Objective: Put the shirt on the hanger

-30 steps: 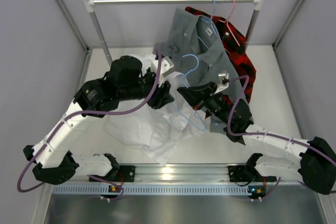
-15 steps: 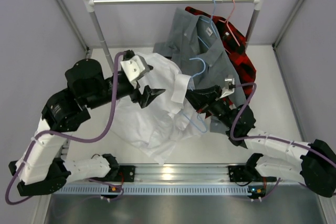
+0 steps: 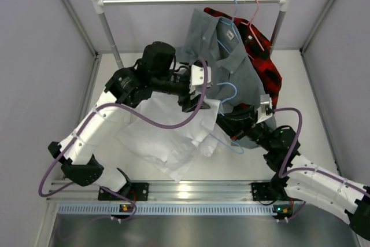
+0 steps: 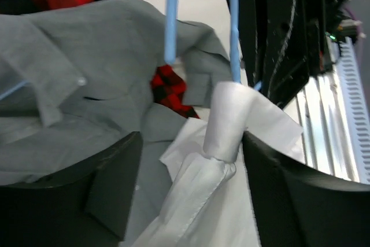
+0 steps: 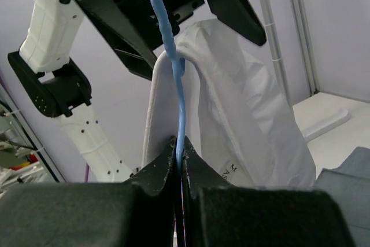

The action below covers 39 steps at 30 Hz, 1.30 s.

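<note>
The white shirt (image 3: 165,134) hangs in a crumpled heap from the light-blue hanger (image 3: 230,89); its collar (image 4: 228,122) is looped over the hanger's wire (image 4: 233,33). My left gripper (image 3: 193,100) is open at that collar. In the left wrist view the left gripper (image 4: 191,143) has the rolled collar between its spread fingers (image 4: 110,192). My right gripper (image 3: 227,121) is shut on the hanger's wire just below the draped cloth. In the right wrist view the right gripper (image 5: 179,146) pinches the blue wire (image 5: 167,33), with the white shirt (image 5: 237,108) folded over it above.
A metal rail (image 3: 191,1) on two posts spans the back. A grey shirt (image 3: 222,50) on a blue hanger and a red-and-black plaid shirt (image 3: 269,67) on a pink hanger (image 3: 255,5) hang from it, right behind both grippers. Walls close in both sides.
The left gripper let go of the shirt and opened, swung out left, then came back to the collar at the hanger. The right gripper carried the hanger right and nearer.
</note>
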Each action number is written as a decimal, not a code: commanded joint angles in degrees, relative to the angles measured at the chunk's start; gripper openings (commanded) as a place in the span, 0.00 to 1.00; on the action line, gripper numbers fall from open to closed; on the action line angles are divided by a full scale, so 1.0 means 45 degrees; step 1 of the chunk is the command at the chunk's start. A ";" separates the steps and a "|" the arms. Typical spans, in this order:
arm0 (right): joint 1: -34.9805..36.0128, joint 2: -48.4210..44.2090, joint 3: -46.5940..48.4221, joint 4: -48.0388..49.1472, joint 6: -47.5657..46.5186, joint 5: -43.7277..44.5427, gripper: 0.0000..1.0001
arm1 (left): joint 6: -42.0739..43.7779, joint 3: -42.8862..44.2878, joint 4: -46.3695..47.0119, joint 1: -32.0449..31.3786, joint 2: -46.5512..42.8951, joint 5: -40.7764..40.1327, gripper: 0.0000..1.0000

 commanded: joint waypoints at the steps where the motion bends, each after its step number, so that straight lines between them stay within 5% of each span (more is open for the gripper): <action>1: -0.0221 -0.1019 0.0096 -0.1516 -0.1027 -0.0778 0.00 | 0.0635 0.0102 -0.0950 0.0610 -0.0301 0.2932 0.69; 2: -0.0241 -0.1388 0.0096 -0.1773 -0.1125 -0.0797 0.00 | 0.0654 0.0102 -0.1145 0.0747 -0.0242 0.3594 0.61; 7: -0.0299 -0.1880 0.0310 -0.2809 -0.1711 -0.0953 0.00 | 0.0927 -0.0054 -0.2298 0.0905 0.0051 0.4518 0.57; 11: -0.0338 -0.1686 0.0700 -0.3375 -0.2082 -0.1499 0.00 | 0.1045 -0.0191 -0.2553 0.0905 0.0168 0.4754 0.36; 17: -0.0338 -0.1392 0.1773 -0.4606 -0.3078 -0.2282 0.00 | 0.0830 -0.0620 -0.2573 0.0885 0.0092 0.4344 0.54; 21: -0.0319 -0.1256 0.2359 -0.5134 -0.3469 -0.2457 0.00 | 0.1044 -0.1186 -0.2728 0.0865 -0.0085 0.4265 0.53; 25: -0.0338 -0.1099 0.2868 -0.5914 -0.3801 -0.2789 0.00 | 0.1356 -0.1558 -0.2787 0.0865 -0.0222 0.4109 0.32; 27: -0.0319 -0.1060 0.3044 -0.6130 -0.3938 -0.2945 0.00 | 0.1571 -0.1558 -0.2787 0.0865 -0.0280 0.4187 0.00; 35: -0.0338 -0.1371 0.3064 -0.7123 -0.4095 -0.1936 0.01 | 0.1751 -0.1461 -0.2671 0.0904 -0.0534 0.3565 0.00; 36: -0.0338 -0.1488 0.3122 -0.7514 -0.4114 -0.1447 0.29 | 0.1323 -0.1615 -0.1916 0.0905 -0.0612 0.2576 0.00; 39: -0.0338 -0.2210 0.3649 -1.0458 -0.4154 0.1672 0.91 | -0.0785 -0.1967 -0.0545 0.0905 -0.1197 -0.0212 0.00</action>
